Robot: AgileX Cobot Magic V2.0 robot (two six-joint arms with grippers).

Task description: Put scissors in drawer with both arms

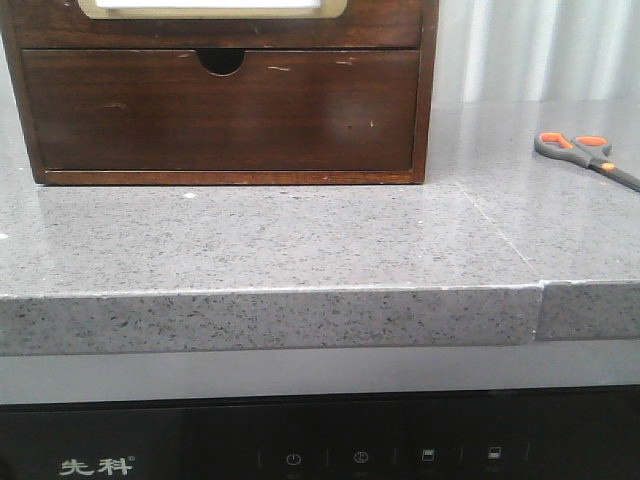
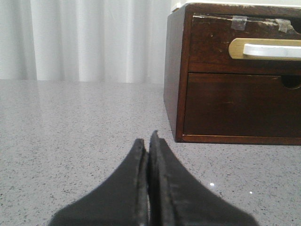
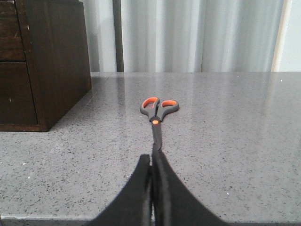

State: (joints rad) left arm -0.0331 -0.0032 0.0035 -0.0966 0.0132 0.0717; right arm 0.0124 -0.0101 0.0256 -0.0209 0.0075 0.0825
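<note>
The scissors [image 1: 585,155], grey with orange-lined loops, lie flat on the counter at the far right. In the right wrist view the scissors [image 3: 159,113] lie straight ahead of my right gripper [image 3: 153,155], blades pointing at it. That gripper is shut and empty. The drawer [image 1: 380,25] with the cream-framed white panel is the closed upper one of the brown cabinet. It also shows in the left wrist view [image 2: 211,52], ahead and to one side of my left gripper [image 2: 146,139], which is shut and empty. Neither gripper shows in the front view.
A plain drawer with a semicircular notch [image 1: 220,110] sits closed below the panelled one. The grey speckled counter [image 1: 300,250] has a seam [image 1: 541,290] near its right front edge. White curtains [image 3: 197,33] hang behind. A black appliance panel [image 1: 300,450] lies below the counter.
</note>
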